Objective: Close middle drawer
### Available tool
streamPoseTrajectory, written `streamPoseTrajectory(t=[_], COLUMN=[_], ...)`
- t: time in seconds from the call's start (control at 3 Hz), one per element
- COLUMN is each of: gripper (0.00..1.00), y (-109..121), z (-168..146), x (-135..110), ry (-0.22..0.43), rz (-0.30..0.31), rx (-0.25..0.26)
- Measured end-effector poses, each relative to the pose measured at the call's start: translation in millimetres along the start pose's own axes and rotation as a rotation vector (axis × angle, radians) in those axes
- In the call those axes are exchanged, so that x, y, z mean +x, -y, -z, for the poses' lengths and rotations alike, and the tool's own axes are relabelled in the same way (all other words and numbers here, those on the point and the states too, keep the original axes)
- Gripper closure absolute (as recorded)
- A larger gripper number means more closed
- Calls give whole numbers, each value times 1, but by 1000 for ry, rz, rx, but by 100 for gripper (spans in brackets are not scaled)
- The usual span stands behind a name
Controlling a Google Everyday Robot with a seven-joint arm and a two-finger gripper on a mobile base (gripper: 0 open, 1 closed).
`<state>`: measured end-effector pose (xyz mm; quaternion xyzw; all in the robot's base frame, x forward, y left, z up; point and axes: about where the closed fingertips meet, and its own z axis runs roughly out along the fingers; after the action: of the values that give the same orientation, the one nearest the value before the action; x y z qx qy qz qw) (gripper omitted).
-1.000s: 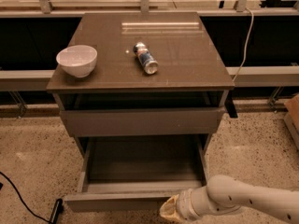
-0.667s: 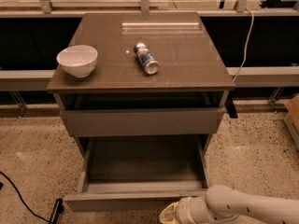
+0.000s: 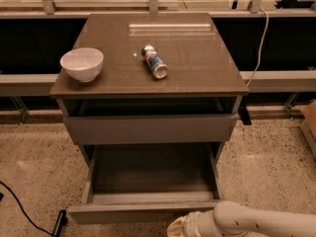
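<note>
The middle drawer (image 3: 143, 213) is pulled far out of the grey-brown cabinet (image 3: 148, 90), and its shallow inside looks empty. Its plain flat front faces me near the bottom of the view. My gripper (image 3: 177, 228) is at the bottom edge, just below and in front of the right half of the drawer front. It is partly cut off by the edge of the view. The white arm (image 3: 256, 222) comes in from the lower right. Whether the gripper touches the front cannot be told.
The top drawer (image 3: 148, 128) stands slightly out above. A white bowl (image 3: 82, 63) and a can lying on its side (image 3: 154, 61) are on the cabinet top. A black cable (image 3: 24, 212) lies on the floor at left. A brown box (image 3: 310, 125) is at the right edge.
My gripper and arm have moved lower and a little left, sinking toward the bottom edge of the view. The drawer stays pulled out as before.
</note>
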<state>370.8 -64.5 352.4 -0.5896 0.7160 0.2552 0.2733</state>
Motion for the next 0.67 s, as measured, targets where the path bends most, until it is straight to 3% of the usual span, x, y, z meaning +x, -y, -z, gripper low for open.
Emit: streamPoseTrajectory(t=[0.67], gripper=[100], y=[45], z=[-28], x=[-15], ry=[-12], rz=[35], rx=[43])
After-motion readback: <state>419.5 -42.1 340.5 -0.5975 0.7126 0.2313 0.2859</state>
